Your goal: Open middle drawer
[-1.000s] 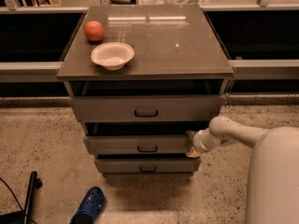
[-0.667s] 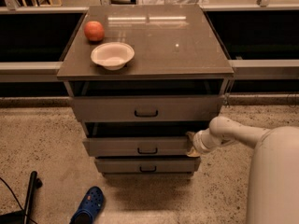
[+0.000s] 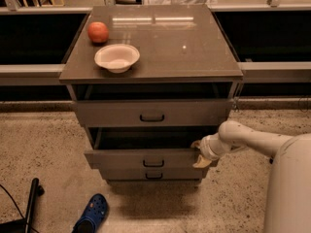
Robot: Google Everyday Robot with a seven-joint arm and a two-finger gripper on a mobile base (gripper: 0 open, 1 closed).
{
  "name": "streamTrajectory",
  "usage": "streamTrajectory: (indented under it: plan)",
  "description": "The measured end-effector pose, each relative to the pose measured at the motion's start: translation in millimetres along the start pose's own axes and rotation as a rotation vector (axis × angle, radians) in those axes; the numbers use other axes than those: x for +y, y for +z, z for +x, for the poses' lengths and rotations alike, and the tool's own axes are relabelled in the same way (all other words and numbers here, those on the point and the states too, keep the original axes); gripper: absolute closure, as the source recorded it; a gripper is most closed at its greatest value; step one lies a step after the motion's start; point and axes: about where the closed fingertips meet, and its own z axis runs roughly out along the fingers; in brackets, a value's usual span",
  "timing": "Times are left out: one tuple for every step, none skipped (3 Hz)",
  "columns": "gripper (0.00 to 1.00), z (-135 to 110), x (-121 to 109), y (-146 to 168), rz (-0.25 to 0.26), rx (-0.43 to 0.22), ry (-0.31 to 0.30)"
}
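Speckled floor (image 3: 43,144), pale terrazzo, underfoot throughout. Drawer cabinet (image 3: 79,94), grey-brown, three drawers stacked, standing on that floor against a dark railing. Robot body (image 3: 291,188), cream-white, at the lower right corner. Worktop (image 3: 184,38), glossy, capping the cabinet. Arm (image 3: 252,140), cream-white, reaching leftward and slightly downward from the body, the wrist bent toward the cabinet's right side. Top drawer (image 3: 112,113), taller front, slightly out, a dark gap above it. The middle drawer (image 3: 121,158), flat front with a small black loop handle (image 3: 153,163) at centre, standing partly open, further forward than the top drawer, a dark opening showing behind its front. Bottom drawer (image 3: 126,174), narrowest strip, just below. Gripper (image 3: 199,154), at the right end of the middle drawer's front; jaws spread, one tan tip by the front's top edge, the other by its lower edge. Blue shoe (image 3: 91,215), on the floor, lower left. White bowl (image 3: 116,57), on the worktop's left front. Red apple (image 3: 97,32), just behind the bowl.
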Motion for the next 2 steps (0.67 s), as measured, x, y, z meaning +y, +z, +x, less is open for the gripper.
streamTrajectory:
  plan:
    - [0.18,-18.0,24.9,-8.2,-0.026,-0.030,-0.027]
    - [0.00,-39.3,40.7,-18.0,-0.039,-0.058,-0.071]
